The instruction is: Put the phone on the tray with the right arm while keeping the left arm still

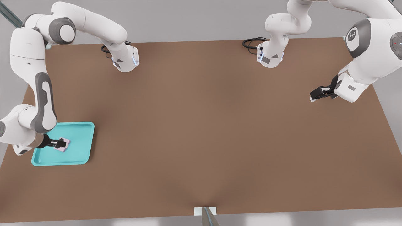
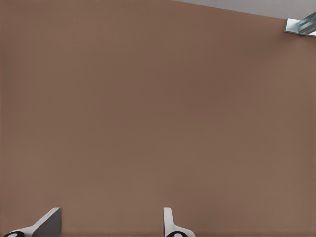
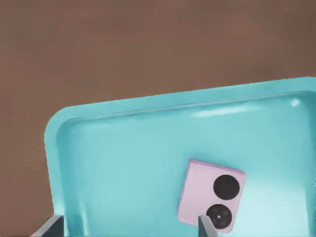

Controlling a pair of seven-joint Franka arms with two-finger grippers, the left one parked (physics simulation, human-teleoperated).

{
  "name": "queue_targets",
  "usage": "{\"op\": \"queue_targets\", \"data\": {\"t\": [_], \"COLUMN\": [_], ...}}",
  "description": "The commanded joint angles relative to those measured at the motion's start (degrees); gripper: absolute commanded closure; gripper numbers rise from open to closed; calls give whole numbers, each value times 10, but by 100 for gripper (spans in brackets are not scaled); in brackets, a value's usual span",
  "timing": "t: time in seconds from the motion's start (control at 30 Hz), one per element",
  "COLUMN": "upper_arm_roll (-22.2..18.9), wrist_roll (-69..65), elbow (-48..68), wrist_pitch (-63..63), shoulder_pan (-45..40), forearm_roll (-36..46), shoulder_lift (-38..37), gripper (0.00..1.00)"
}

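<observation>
Pictured inside the shallow teal plastic tray (image 1: 78,131) at the front view's left: small pale pink folded phone (image 3: 210,195), lying flat on the tray floor, lens side up. Right arm's black gripper (image 1: 62,143) directly above, fingers (image 3: 206,226) spread wide, one tip overlapping the phone's edge, seemingly not clamping. Long axis along the twin-lens line, roughly crosswise to the finger gap. Placement apparently done; retreat straight upward likely next.
</observation>
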Motion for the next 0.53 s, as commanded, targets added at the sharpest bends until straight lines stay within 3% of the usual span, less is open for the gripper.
{"op": "queue_targets", "data": {"t": [0.0, 0.1, 0.13, 0.2, 0.23, 0.3, 0.37, 0.5], "upper_arm_roll": [27, 113, 128, 149, 134, -247, -247, -225], "wrist_roll": [20, 67, 103, 116, 119, 110, 110, 109], "elbow": [2, 3, 3, 18, 40, 47, 134, 135], "wrist_pitch": [-90, -112, -141, -186, -232, -258, -323, -325], "shoulder_pan": [45, 40, 43, 42, 61, 412, 410, 392], "forearm_roll": [-11, -7, -7, -7, 1, 56, 64, 62], "shoulder_lift": [-63, -137, -187, -202, -215, -228, -175, -173], "gripper": [0, 0, 0, 0, 0, 0, 0, 0]}}
